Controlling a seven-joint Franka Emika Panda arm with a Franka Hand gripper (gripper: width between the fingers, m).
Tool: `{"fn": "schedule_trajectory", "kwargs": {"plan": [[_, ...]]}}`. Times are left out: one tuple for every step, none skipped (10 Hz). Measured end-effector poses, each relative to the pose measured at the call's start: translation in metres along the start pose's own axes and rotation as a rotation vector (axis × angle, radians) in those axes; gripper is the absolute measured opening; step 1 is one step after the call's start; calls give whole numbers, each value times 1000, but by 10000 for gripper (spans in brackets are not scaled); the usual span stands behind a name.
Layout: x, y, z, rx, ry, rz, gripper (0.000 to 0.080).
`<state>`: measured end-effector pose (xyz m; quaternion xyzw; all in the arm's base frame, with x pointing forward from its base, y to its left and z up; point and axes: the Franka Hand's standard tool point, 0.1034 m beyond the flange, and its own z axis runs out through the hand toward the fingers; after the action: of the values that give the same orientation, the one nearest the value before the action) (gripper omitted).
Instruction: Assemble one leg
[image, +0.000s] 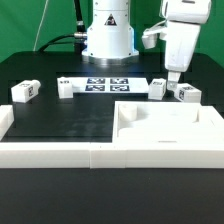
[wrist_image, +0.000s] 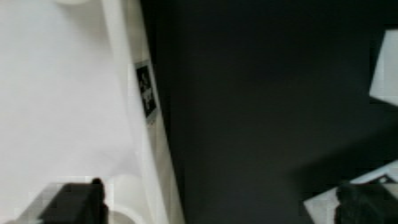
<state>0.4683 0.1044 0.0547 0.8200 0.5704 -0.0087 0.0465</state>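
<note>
Several white legs with marker tags lie on the black table: one at the exterior view's left (image: 25, 91), one beside the marker board (image: 67, 86), and two at the right (image: 157, 86) (image: 187, 94). My gripper (image: 172, 78) hangs open and empty just above the gap between the two right legs. In the wrist view the gripper (wrist_image: 219, 205) is wide open over black table. One dark finger (wrist_image: 75, 203) sits over a close white part with a tag on its side (wrist_image: 146, 92), the large white panel. The other finger (wrist_image: 365, 200) is near a second white piece (wrist_image: 386, 78).
The marker board (image: 107, 84) lies in front of the robot base (image: 108, 35). A large flat white panel (image: 165, 125) sits at the front right. Long white border rails (image: 50, 150) run along the front and left.
</note>
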Motion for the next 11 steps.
{"fn": "schedule_trajectory", "kwargs": {"plan": [[-2, -7, 5, 13, 16, 167, 649], [-2, -17, 7, 28, 26, 319, 649], [0, -25, 9, 42, 27, 435, 649], [6, -31, 9, 53, 27, 574, 649], [13, -35, 8, 62, 27, 691, 649], [19, -39, 7, 70, 25, 758, 649], [20, -40, 7, 82, 26, 853, 649], [20, -40, 7, 88, 25, 900, 649], [20, -40, 7, 88, 25, 874, 649], [21, -42, 8, 93, 14, 872, 649], [25, -46, 11, 95, 17, 861, 649]]}}
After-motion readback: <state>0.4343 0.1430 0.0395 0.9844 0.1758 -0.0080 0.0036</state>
